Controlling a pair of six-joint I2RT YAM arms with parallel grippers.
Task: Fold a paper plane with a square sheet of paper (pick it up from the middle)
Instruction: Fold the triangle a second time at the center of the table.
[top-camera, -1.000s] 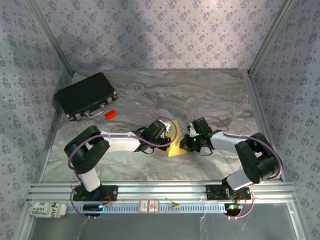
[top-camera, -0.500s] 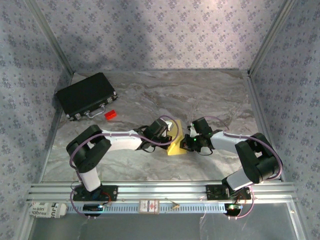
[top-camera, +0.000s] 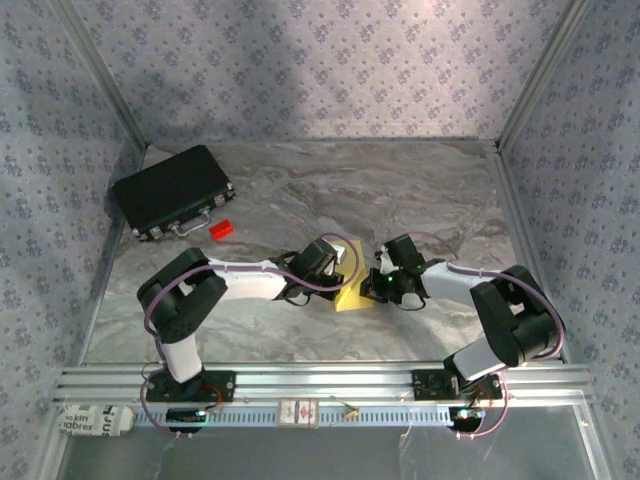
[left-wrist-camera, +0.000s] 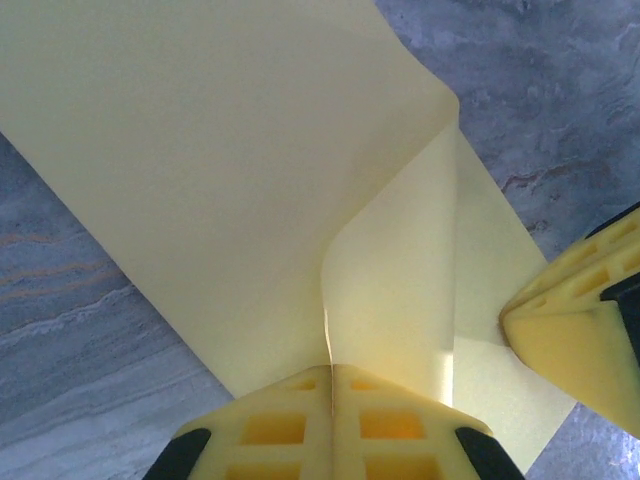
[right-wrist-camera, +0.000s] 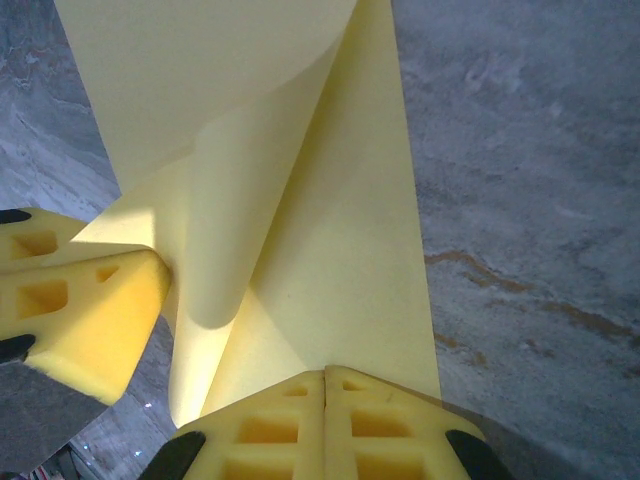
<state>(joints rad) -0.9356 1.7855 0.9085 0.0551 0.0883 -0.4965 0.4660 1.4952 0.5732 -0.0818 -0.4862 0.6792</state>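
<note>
Square sheet of paper (top-camera: 351, 293): you have it low on the marbled counter (top-camera: 420, 190), near the front middle, between the two arms. It is yellow and partly folded, with one flap curling up off the layer that lies flat.

Your left end effector (left-wrist-camera: 332, 375) is clenched, and the raised flap runs straight into the seam between its yellow fingertips, so it is grasping the sheet there. Your right end effector (right-wrist-camera: 327, 375) is clenched too, its tips set on the sheet's opposite edge. You cannot tell from these views whether paper is pinched between them or only pressed down. The two end effectors sit close, each one's tip touching the paper just beside the other's.

A black case (top-camera: 172, 190) and a small red block (top-camera: 221, 229) lie well apart from this, at the far left.
</note>
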